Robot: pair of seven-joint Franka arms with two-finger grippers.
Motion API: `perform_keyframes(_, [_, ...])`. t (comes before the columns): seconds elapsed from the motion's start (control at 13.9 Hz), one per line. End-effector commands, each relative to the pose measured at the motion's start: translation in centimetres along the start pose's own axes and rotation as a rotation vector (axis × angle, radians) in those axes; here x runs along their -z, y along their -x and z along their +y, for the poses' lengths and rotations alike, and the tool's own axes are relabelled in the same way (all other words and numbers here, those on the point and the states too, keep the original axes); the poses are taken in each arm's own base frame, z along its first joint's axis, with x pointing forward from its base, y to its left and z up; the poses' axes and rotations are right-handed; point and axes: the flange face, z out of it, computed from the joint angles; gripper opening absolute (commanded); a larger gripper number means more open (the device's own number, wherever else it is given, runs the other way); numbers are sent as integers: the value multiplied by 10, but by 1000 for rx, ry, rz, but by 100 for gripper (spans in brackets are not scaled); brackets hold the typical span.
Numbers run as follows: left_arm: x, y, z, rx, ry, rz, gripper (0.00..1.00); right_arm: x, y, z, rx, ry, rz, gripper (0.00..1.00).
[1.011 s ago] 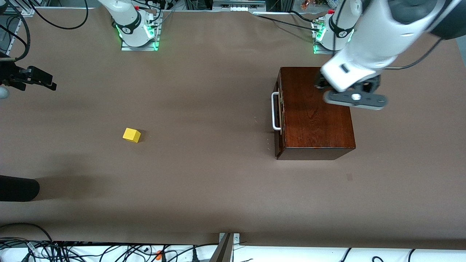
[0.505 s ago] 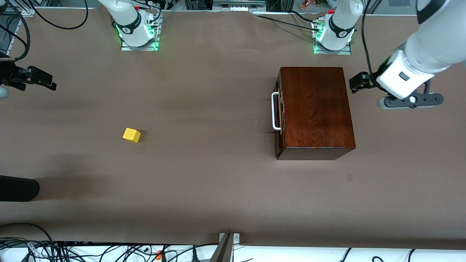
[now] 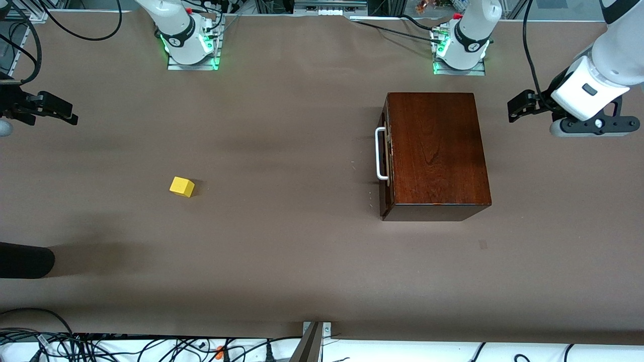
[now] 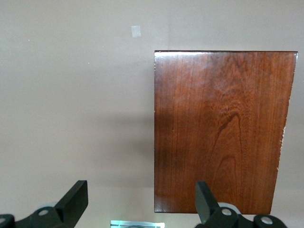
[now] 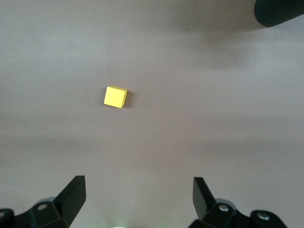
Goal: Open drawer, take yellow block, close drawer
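On my front view, the glossy dark mahogany box (image 3: 435, 153) sits right of centre, its drawer (image 3: 386, 156) pushed fully in with the white U-shaped bar handle (image 3: 380, 153) facing the middle of the frame. The small bright yellow cube (image 3: 182, 186) lies alone on the brown table (image 3: 282, 241), left of centre. I see the left gripper (image 3: 520, 106) at the right edge, up in the air over bare table toward the left arm's end. The right gripper (image 3: 50, 110) hangs at the left edge.

My left wrist view shows the left fingers (image 4: 73, 202) spread wide along the bottom, holding nothing, with the box top (image 4: 221, 130) below them.

My right wrist view shows its fingers (image 5: 71, 194) wide apart and empty, the yellow cube (image 5: 115, 97) above centre.
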Motion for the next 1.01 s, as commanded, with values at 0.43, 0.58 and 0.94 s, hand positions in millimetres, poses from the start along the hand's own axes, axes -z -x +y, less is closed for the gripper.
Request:
perform_keyframes(0.43, [0,6,-26,-39,33,23,100,6,1,1,-11,-12,-2,100])
perform_keyframes(0.58, [1,6,-21,-45,31,25,100,6,1,1,-11,-12,-2,100])
perform_keyframes(0.94, [1,6,-21,-45,30,25,100,6,1,1,-4,-11,-3,100])
